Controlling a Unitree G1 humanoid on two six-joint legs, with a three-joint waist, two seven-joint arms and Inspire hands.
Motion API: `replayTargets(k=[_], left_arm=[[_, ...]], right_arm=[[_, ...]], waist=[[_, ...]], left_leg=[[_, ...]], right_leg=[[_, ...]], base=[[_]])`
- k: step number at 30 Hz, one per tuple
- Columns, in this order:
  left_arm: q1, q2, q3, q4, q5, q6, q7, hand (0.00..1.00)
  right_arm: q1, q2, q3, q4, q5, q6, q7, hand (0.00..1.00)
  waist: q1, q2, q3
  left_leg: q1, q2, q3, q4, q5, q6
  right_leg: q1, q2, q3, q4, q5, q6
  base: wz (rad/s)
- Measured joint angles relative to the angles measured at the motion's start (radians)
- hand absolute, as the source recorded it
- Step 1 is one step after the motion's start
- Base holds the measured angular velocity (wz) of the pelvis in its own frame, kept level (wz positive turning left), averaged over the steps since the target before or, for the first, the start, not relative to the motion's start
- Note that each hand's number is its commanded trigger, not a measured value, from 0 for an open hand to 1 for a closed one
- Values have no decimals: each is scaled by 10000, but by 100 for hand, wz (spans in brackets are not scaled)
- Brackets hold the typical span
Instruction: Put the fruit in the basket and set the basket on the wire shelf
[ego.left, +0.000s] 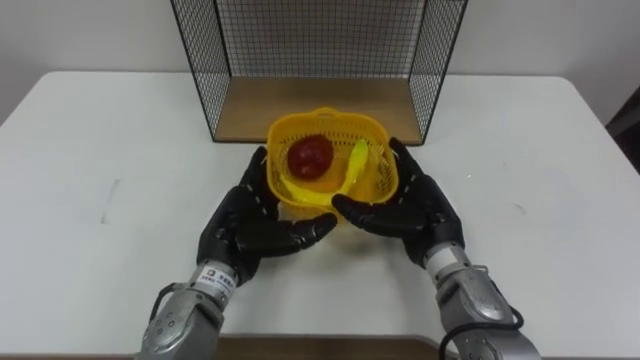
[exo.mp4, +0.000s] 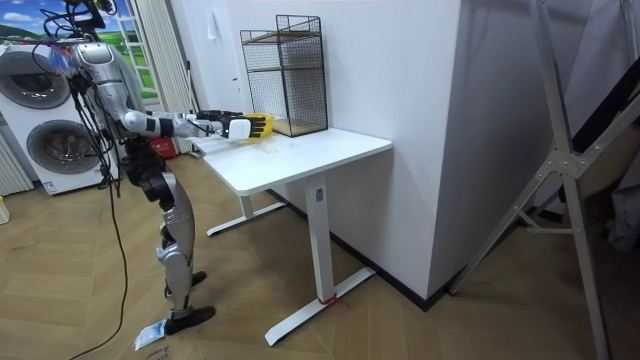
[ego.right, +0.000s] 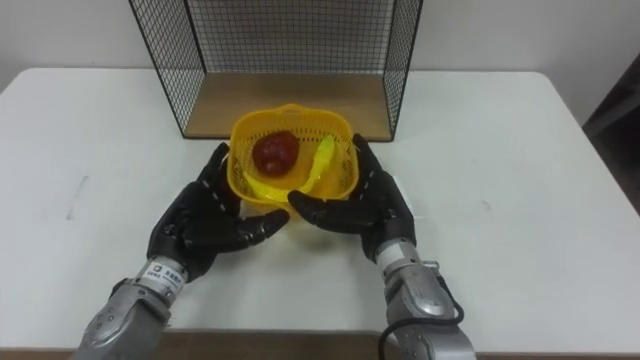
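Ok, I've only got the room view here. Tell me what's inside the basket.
Observer: A red fruit and a yellow banana-shaped fruit lie in the yellow basket.
Operator: Now give me the hands.
Observer: The left hand and the right hand flank the basket. Their fingers lie fairly straight along its sides, and the thumbs meet at its near wall.
Operator: Say where it is against the shelf.
Observer: It is over the white table at the open front of the wire shelf, not yet in on the wooden base. I cannot tell whether it is lifted.
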Motion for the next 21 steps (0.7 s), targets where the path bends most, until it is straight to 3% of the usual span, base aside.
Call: replayTargets(k=[5,21], left_arm=[[-326,-39,-14,0,2,-1,137,0],[-500,-151,-93,0,1,-16,422,0]], right_arm=[[-132,6,-4,0,-83,-4,-186,0],[-200,45,-2,-22,-156,-6,-499,0]], waist=[[-30,0,0],[-202,-48,16]], left_leg=[[7,2,0,4,0,0],[60,0,15,3,0,0]], right_leg=[[2,0,9,10,0,0],[35,-2,15,20,-1,1]], base=[[0],[0]])
